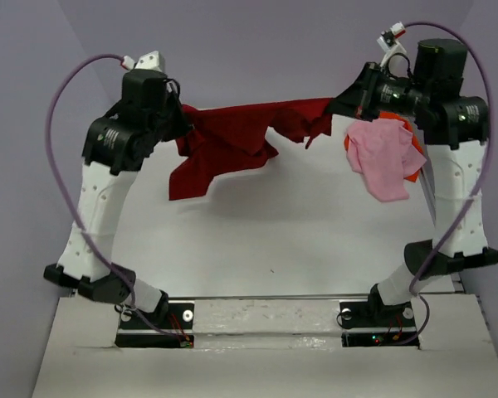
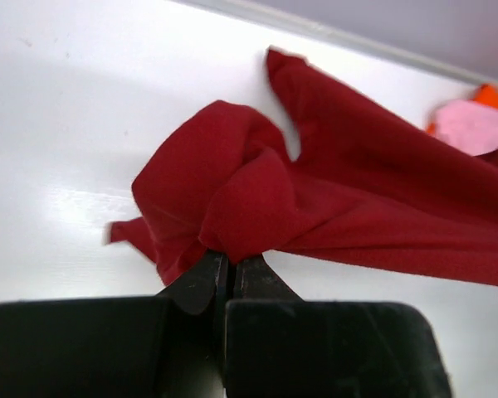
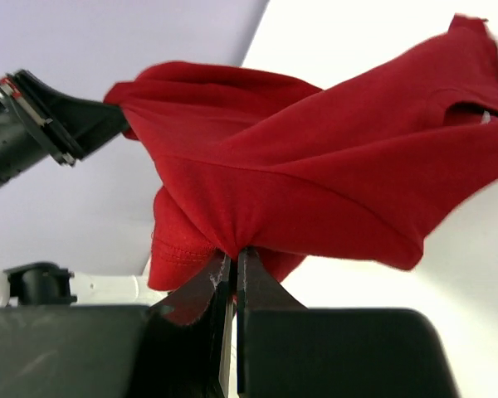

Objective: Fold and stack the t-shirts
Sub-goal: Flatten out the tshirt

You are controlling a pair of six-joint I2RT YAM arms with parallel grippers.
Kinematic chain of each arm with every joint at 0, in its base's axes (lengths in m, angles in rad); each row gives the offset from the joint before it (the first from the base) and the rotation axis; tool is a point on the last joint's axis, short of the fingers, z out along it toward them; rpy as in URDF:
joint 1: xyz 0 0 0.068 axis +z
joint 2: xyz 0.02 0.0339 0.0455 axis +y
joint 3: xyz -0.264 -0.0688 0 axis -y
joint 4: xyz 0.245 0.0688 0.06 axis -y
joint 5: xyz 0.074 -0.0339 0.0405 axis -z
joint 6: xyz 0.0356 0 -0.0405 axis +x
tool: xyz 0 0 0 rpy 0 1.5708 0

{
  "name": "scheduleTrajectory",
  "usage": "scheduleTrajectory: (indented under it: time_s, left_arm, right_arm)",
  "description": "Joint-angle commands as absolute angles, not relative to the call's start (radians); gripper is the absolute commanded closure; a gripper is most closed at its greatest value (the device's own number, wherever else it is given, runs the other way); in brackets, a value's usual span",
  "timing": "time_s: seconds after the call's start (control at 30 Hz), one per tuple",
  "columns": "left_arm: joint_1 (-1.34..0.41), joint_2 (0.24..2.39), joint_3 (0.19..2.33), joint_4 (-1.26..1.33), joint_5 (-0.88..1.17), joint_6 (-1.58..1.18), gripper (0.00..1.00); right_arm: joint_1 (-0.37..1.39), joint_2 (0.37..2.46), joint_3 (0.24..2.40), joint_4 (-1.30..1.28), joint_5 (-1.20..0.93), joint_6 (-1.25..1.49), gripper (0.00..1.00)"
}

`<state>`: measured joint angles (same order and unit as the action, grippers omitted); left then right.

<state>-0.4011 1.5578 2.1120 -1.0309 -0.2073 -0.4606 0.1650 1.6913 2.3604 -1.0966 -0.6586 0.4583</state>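
Observation:
A dark red t-shirt hangs stretched in the air between both arms, above the far part of the table. My left gripper is shut on its left end; the left wrist view shows the cloth bunched at the closed left gripper. My right gripper is shut on the right end, with cloth pinched in that gripper. A light pink t-shirt lies crumpled at the far right on top of a bright orange t-shirt, of which only edges show.
The white table spreads below the hanging shirt. Purple walls close the back and sides. The arm bases sit on a rail at the near edge. The right arm's upright link stands next to the pink shirt.

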Motion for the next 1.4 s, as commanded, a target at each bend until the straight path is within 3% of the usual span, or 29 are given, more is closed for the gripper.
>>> scheduleTrajectory:
  time_s: [0.0,0.4,0.8,0.93,1.07,1.1,1.23,1.37]
  left_arm:
    - [-0.379,1.353,2.042,-1.134,-0.264,-0.469,1.0]
    - [-0.38,0.987,1.946,-1.134,-0.192,-0.426,1.0]
    - [-0.383,0.965,2.193,-1.055,-0.377,-0.385,1.0]
    - [-0.385,0.974,2.159,-1.023,-0.335,-0.364,1.0]
    - [-0.387,1.052,1.916,-1.049,-0.266,-0.391,1.0]
    - [-0.387,1.101,1.886,-1.051,-0.244,-0.402,1.0]
    - [-0.385,1.169,1.653,-0.909,-0.178,-0.399,1.0]
    - [-0.384,1.282,1.578,-0.841,-0.198,-0.4,1.0]
  right_arm:
    - [0.133,1.488,2.332,-1.138,-0.62,0.411,1.0]
    - [0.133,1.152,2.374,-1.186,-0.56,0.431,1.0]
    - [0.133,1.098,2.427,-0.934,-0.31,0.35,1.0]
    - [0.133,1.186,2.523,-1.018,-0.285,0.351,1.0]
    - [0.133,1.206,2.334,-1.048,-0.302,0.36,1.0]
    - [0.133,1.181,2.2,-1.001,-0.287,0.367,1.0]
    - [0.133,1.172,1.958,-0.922,-0.291,0.356,1.0]
    - [0.133,1.183,1.771,-0.858,-0.25,0.365,1.0]
